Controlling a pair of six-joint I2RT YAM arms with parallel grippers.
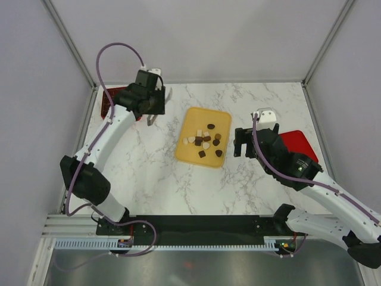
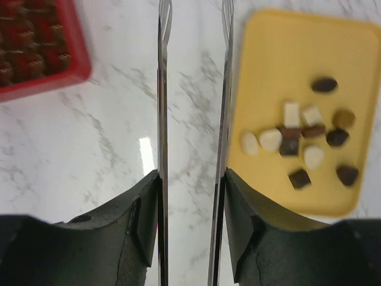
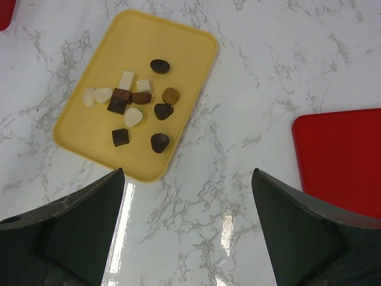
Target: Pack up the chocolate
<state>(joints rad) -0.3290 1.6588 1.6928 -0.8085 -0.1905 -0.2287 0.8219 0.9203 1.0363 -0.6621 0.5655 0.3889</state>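
Note:
Several small chocolate pieces (image 1: 204, 142), dark brown, lighter brown and cream-white, lie loose in the middle of a flat yellow tray (image 1: 190, 122). The left wrist view has the chocolate (image 2: 297, 140) on the tray (image 2: 280, 53) to the right of my fingers. My left gripper (image 1: 159, 107) hovers over bare marble between the red box (image 1: 110, 98) and the tray, its thin metal blades (image 2: 195, 9) open with nothing between them. My right gripper (image 1: 241, 143) stands wide open and empty just right of the tray, and its view (image 3: 187, 179) takes in the chocolate (image 3: 134, 107).
The red box (image 2: 36, 47) with grid compartments sits at the far left, dark pieces showing in its cells. A flat red lid (image 1: 297, 146) lies at the right, partly under my right arm, and it shows as the lid (image 3: 342, 158) in the right wrist view. Walls enclose the marble table (image 1: 149, 167).

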